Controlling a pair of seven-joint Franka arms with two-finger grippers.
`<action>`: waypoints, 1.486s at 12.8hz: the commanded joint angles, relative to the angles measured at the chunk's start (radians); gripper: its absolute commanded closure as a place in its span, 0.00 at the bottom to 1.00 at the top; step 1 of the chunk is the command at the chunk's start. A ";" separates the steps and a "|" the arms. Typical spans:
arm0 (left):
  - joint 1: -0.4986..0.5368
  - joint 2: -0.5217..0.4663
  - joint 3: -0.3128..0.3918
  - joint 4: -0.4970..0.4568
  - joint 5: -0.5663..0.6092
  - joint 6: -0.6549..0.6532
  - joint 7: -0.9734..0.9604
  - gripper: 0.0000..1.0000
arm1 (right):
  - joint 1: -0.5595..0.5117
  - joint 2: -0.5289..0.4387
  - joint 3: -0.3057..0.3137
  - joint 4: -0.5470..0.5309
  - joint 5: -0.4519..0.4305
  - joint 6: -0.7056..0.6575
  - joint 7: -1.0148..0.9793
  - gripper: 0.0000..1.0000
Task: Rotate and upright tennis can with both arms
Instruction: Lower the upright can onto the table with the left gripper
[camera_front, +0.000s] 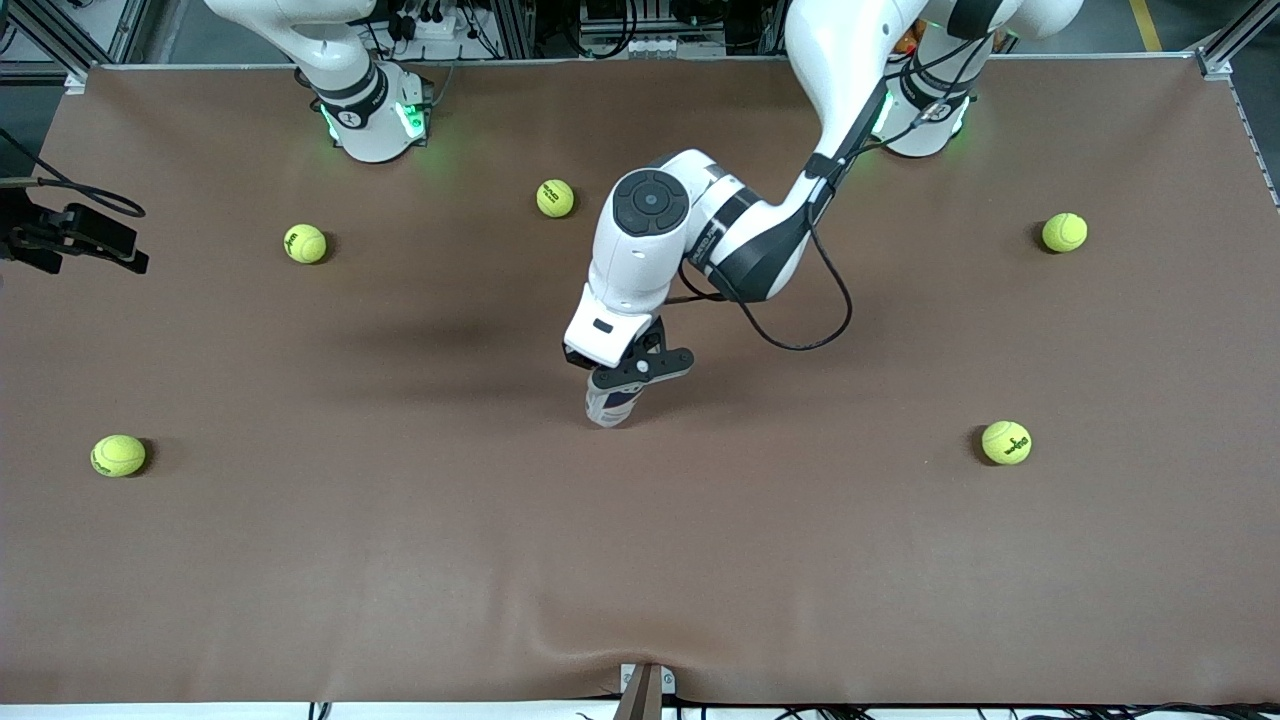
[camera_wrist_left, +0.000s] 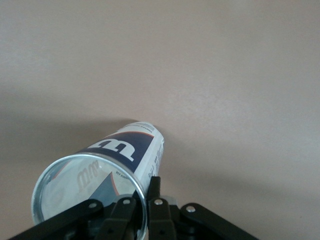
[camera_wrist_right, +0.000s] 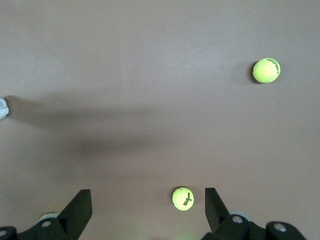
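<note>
The tennis can (camera_front: 612, 403) stands nearly upright at the middle of the table, its lower end at the mat. My left gripper (camera_front: 628, 380) is right above it, shut on its silver rim. In the left wrist view the can (camera_wrist_left: 122, 150) points away toward the mat, and my left gripper (camera_wrist_left: 142, 192) pinches the rim wall, one finger inside and one finger (camera_wrist_left: 155, 184) outside. My right gripper (camera_wrist_right: 147, 195) is open and empty, high over the table near its own base, at the left edge of the front view. The can's edge (camera_wrist_right: 2, 107) shows in the right wrist view.
Several yellow-green tennis balls lie scattered on the brown mat: one (camera_front: 555, 198) near the bases, one (camera_front: 305, 243) toward the right arm's end, one (camera_front: 1006, 442) toward the left arm's end. My black right gripper with its cables (camera_front: 70, 235) hangs at the right arm's end.
</note>
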 joint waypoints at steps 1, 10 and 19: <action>-0.013 0.026 0.008 0.037 0.022 0.014 -0.006 1.00 | 0.007 0.005 -0.004 0.016 0.014 -0.008 -0.008 0.00; -0.019 0.021 0.015 0.036 0.027 -0.149 0.038 1.00 | 0.008 0.005 -0.004 0.016 0.014 -0.008 -0.008 0.00; -0.019 0.010 0.008 0.039 0.027 -0.159 0.052 0.00 | 0.007 0.005 -0.004 0.016 0.014 -0.008 -0.008 0.00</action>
